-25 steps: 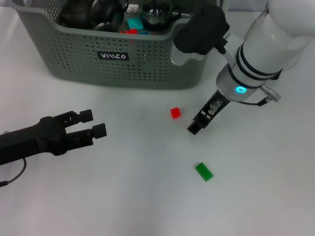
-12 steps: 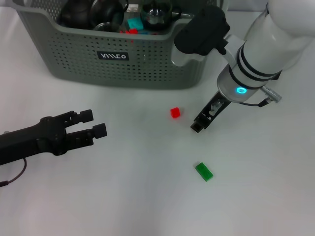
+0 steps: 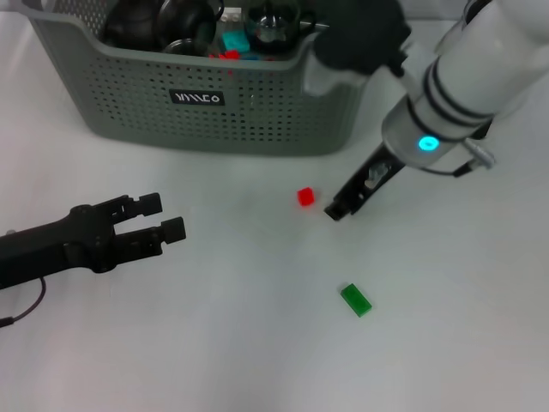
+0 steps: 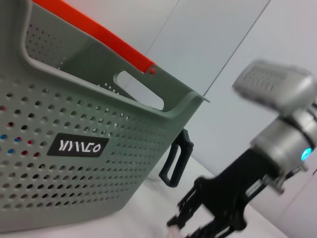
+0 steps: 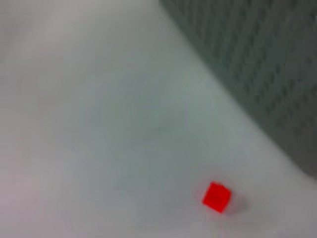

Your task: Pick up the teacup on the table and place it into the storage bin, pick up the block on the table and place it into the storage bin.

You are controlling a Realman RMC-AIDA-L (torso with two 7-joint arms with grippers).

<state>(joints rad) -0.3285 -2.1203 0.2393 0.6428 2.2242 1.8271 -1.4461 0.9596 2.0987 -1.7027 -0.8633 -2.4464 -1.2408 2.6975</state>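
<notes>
**Right arm low over the table by the bin**

So the biggest thing here is the storage bin (image 3: 214, 103), sitting at the far edge of the table (image 3: 257, 343) and toward its left side. It's already got dark teaware and a few coloured bits inside, and I don't see any teacup out on the table.

The right gripper (image 3: 336, 209) is angled down just off the bin's near right corner, fingertips low over the table. Can't tell from these views whether its jaws are apart or together, or whether there's anything in them. The left gripper (image 3: 161, 216) hangs over the near left part of the table with its jaws spread, holding nothing, well away from everything.

The red block (image 3: 305, 196) sits just beside the right gripper's tip, on the side toward the table's left edge, a touch farther back. It's basically a cube, so no long axis to line up with. The right arm is clearly the nearer one. The green block (image 3: 356, 299) lies closer to the near edge, long axis running diagonally.

Surface is plain white with open room all around the red block.
</notes>
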